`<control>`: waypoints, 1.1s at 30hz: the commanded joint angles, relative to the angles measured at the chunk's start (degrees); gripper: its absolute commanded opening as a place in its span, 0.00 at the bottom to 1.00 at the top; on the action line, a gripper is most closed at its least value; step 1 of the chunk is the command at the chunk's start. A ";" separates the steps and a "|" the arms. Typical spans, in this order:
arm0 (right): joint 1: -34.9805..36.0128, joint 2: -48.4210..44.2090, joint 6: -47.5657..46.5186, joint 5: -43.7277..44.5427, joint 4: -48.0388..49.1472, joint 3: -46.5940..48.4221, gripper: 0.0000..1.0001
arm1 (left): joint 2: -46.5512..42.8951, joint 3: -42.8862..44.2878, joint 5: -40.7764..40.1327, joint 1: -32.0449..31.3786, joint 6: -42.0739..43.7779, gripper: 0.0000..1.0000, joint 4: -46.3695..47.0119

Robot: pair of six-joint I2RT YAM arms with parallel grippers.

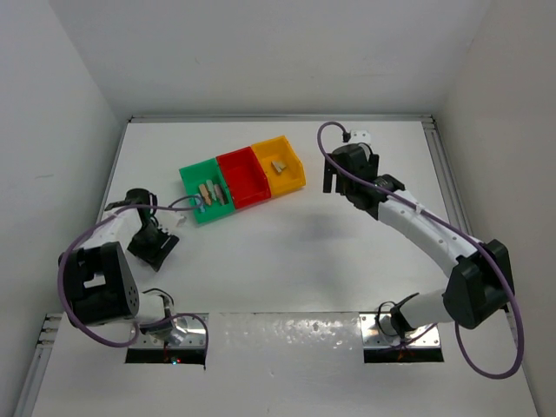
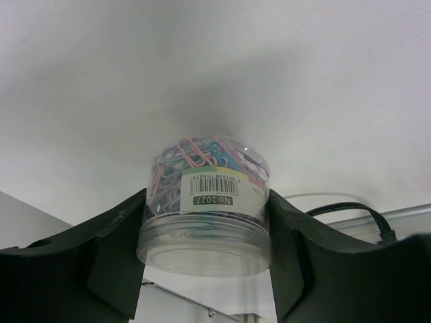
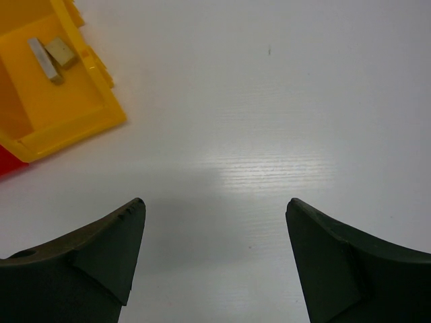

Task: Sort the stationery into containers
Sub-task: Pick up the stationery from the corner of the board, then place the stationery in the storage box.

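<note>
My left gripper (image 2: 205, 202) is shut on a clear round tub of coloured paper clips (image 2: 205, 202) with a barcode label, one finger on each side. In the top view this gripper (image 1: 155, 246) is at the left, below and left of the bins, and the tub is hidden. The green bin (image 1: 193, 178) holds several short sticks (image 1: 211, 192). The red bin (image 1: 243, 178) looks empty. The yellow bin (image 1: 294, 165) holds a small beige block (image 3: 62, 51) and a grey piece (image 3: 44, 59). My right gripper (image 3: 214, 202) is open and empty over bare table just right of the yellow bin (image 3: 67, 128).
White walls close in the table on three sides. A purple cable loops along each arm. A black cable (image 2: 350, 210) runs beside my left gripper's right finger. A small white connector (image 1: 358, 135) sits near the back rail behind my right gripper (image 1: 330, 178).
</note>
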 commanded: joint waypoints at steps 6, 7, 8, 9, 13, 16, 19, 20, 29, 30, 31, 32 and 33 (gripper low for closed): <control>-0.14 -4.24 -0.68 3.31 2.40 -1.90 0.84 | 1.34 14.88 1.44 -4.69 -3.22 0.00 -6.55; -0.23 -4.41 -0.59 3.40 2.32 -1.99 0.83 | 2.39 21.96 1.53 -5.92 -3.92 0.00 -7.69; -0.32 -4.76 -0.41 2.96 2.40 -2.08 0.84 | 3.62 25.69 2.05 -8.54 -3.93 0.00 -9.97; -0.40 -5.03 -0.41 2.61 2.40 -2.25 0.84 | 7.11 33.90 2.23 -10.14 -4.71 0.00 -12.08; -1.28 -5.99 0.11 -0.20 1.70 -3.57 0.84 | 19.25 54.16 1.27 -21.19 -7.87 0.00 -16.84; -1.46 -7.40 0.73 -0.21 1.09 -5.68 0.84 | 31.55 69.10 -0.05 -28.31 -10.95 0.00 -20.61; -1.98 -8.98 1.43 0.41 1.08 -7.79 0.84 | 43.25 82.56 -1.01 -32.99 -12.45 0.00 -23.70; -2.07 -10.20 1.87 0.84 1.00 -8.32 0.84 | 47.62 85.11 -1.63 -33.70 -12.97 0.00 -23.79; -2.60 -14.96 4.24 1.64 -0.23 -14.29 0.84 | 51.18 83.74 -3.48 -38.19 -14.04 0.00 -13.77; -2.51 -15.31 4.33 1.81 -0.32 -14.91 0.84 | 51.62 83.91 -3.83 -38.28 -14.03 0.00 -13.94; -2.69 -15.49 4.51 1.82 -0.58 -14.91 0.84 | 52.84 84.08 -3.92 -38.28 -13.86 0.00 -14.21; -2.78 -15.58 4.51 1.99 -0.67 -15.09 0.84 | 53.29 84.08 -4.00 -38.36 -13.86 0.00 -14.56; -2.60 -15.49 4.68 2.08 -0.85 -15.09 0.84 | 53.73 84.08 -3.92 -38.37 -13.95 0.00 -15.08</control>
